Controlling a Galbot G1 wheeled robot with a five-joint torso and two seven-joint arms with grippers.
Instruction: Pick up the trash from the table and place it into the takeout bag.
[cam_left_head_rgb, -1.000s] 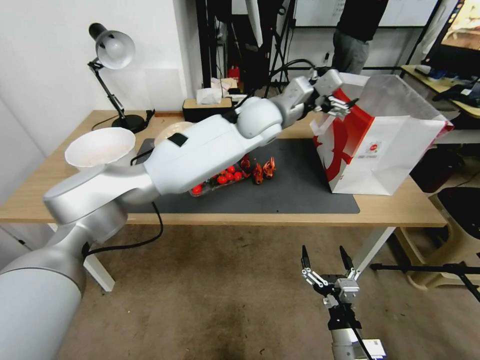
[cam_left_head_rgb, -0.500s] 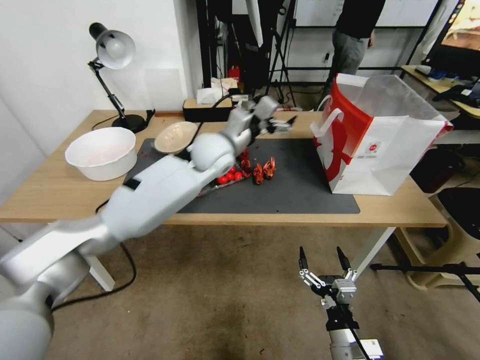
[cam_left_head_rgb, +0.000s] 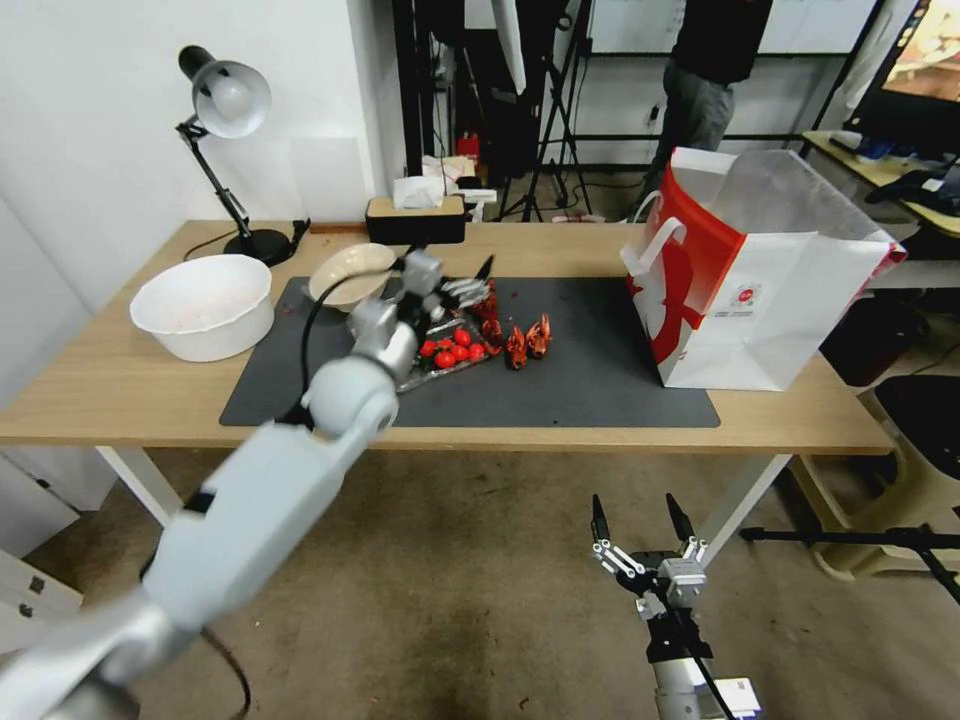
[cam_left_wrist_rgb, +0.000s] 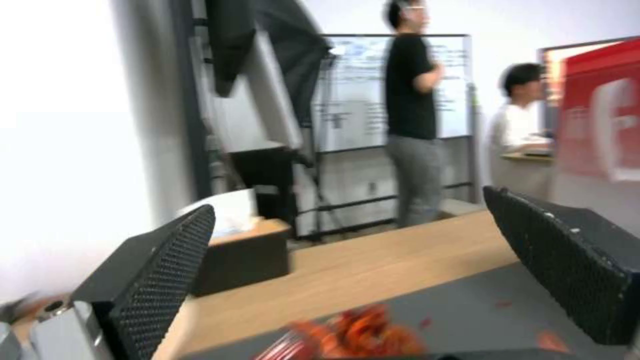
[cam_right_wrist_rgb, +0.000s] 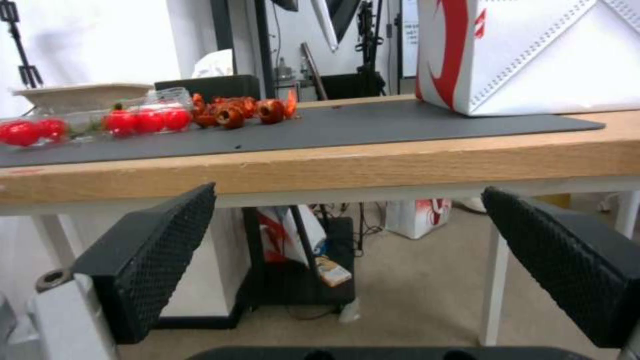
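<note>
Our left gripper (cam_left_head_rgb: 478, 283) hangs empty, fingers spread, over the mat (cam_left_head_rgb: 600, 370) by the tomato tray (cam_left_head_rgb: 450, 358). Right gripper (cam_left_head_rgb: 640, 520) waits spread in front of the table (cam_left_head_rgb: 790, 420); bag (cam_left_head_rgb: 760, 300) stands upright.

Left arm stretched forward and up from the lower left of the head view, elbow about mid-reach, wrist over the counter (cam_left_head_rgb: 120, 390), left gripper (cam_left_head_rgb: 468, 286) empty with fingers (cam_left_wrist_rgb: 160, 280) spread wide. Right arm parked low in front of the counter edge, forearm and right gripper (cam_left_head_rgb: 640, 518) pointing forward, about at counter height. Its fingers (cam_right_wrist_rgb: 153, 265) are also spread wide with nothing between them.
</note>
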